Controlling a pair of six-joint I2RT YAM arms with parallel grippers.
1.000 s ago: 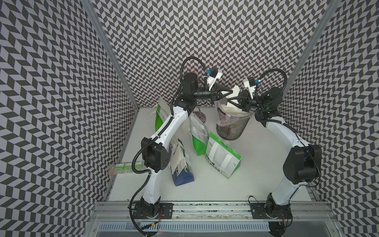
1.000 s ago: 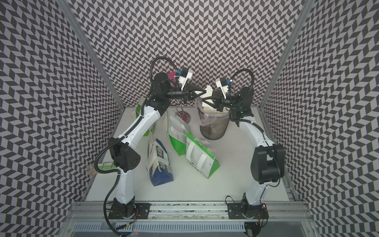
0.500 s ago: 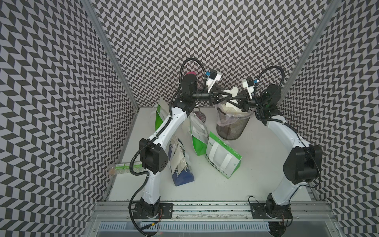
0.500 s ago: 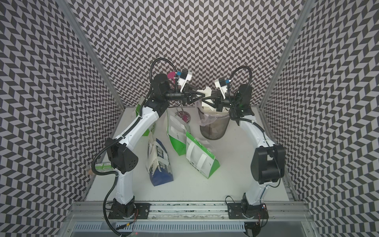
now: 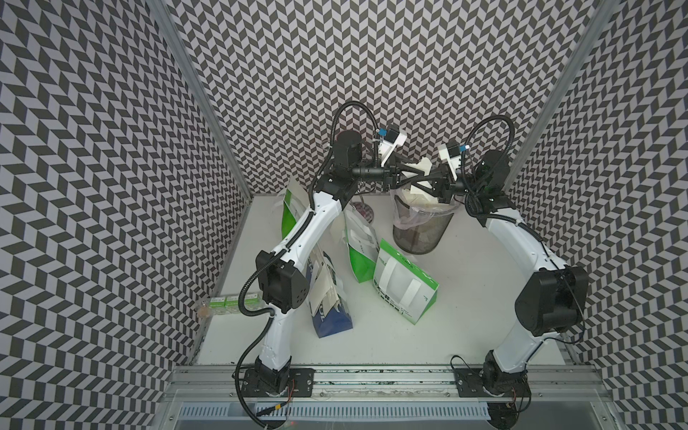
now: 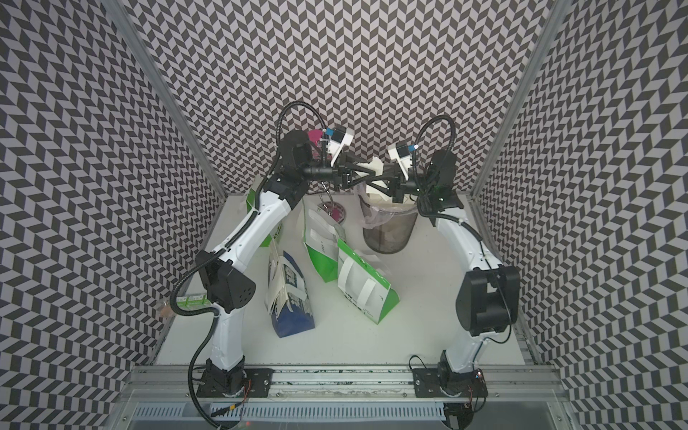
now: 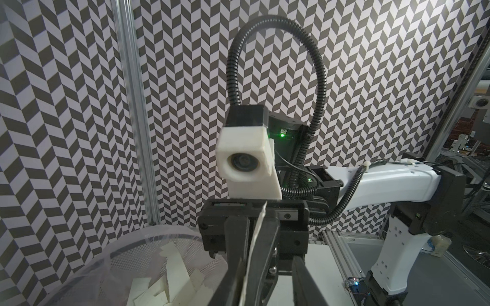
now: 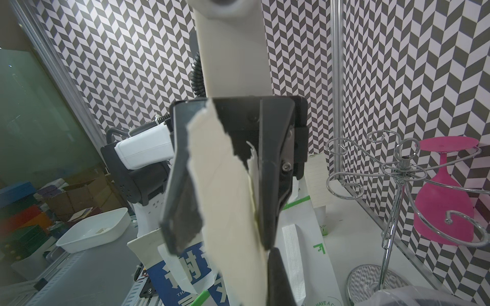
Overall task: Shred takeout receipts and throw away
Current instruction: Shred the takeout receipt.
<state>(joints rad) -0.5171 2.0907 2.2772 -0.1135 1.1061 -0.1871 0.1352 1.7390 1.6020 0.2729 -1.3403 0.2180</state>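
At the front edge of the white table (image 5: 465, 316) runs the aluminium rail (image 5: 372, 376) that carries both arm bases. Just beyond it a blue-and-cream paper bag (image 5: 331, 316) lies by the left arm. Beside that bag a green-and-white bag (image 5: 405, 286) lies on its side with its white strap handles facing up. A second green-and-white bag (image 5: 359, 245) stands just behind the two.

Farther back stands the wire-mesh bin (image 5: 420, 238) with a clear plastic liner. Torn receipt scraps (image 7: 172, 278) are heaped inside it. To its left is a wire glass rack (image 8: 397, 172) with a pink glass (image 8: 442, 206) hanging upside down.

Both grippers meet tip to tip above the bin's mouth. The right gripper (image 7: 250, 259) has its jaws pinched together on a torn receipt piece (image 8: 225, 198), a cream strip with a ragged upper edge. The left gripper (image 8: 224, 238) has its jaws parted to a narrow gap. The strip hangs in that gap, against one finger and clear of the other. In both top views the strip shows as a white flap between the crossed fingers, over the bin.

Behind the left gripper, a lined cream slip (image 8: 314, 180) stands at a green-and-white bag; whether it is tucked inside I cannot tell.
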